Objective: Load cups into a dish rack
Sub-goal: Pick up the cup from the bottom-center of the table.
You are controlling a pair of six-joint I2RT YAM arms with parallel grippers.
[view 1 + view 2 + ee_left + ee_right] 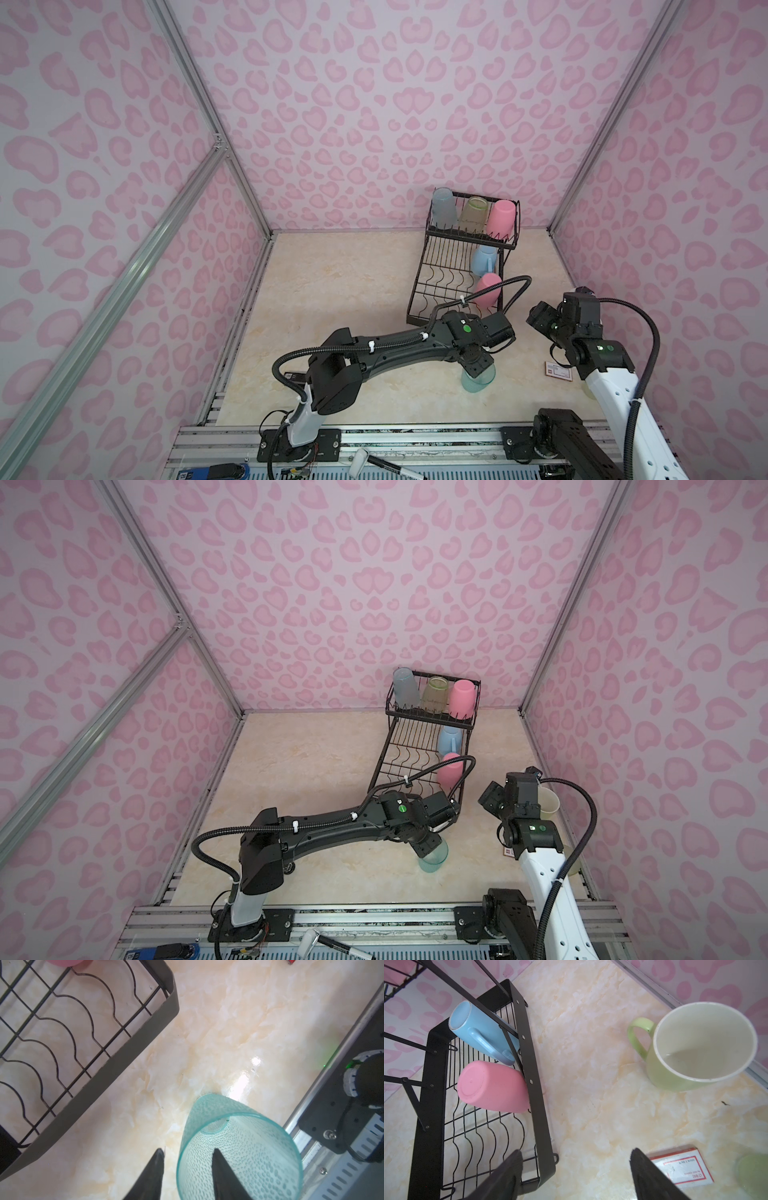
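Standing mouth-up on the marbled tabletop (pixel 332 311) just off the near corner of the black wire dish rack (pixel 135 1041), a teal tumbler (pixel 259 1147) has the left gripper (pixel 188 1150) astride its rim, one finger inside, one outside, jaws part-way apart and seemingly not clamped on the wall. Grey-blue (pixel 444 208), yellowish (pixel 473 214) and pink (pixel 500 218) tumblers fill the rack's upper basket (pixel 465 237); a light blue mug (pixel 483 1030) and a second pink tumbler (pixel 492 1086) lie one level down. The right gripper (pixel 576 1159) hangs wide open and empty near a pale green mug (pixel 675 1078).
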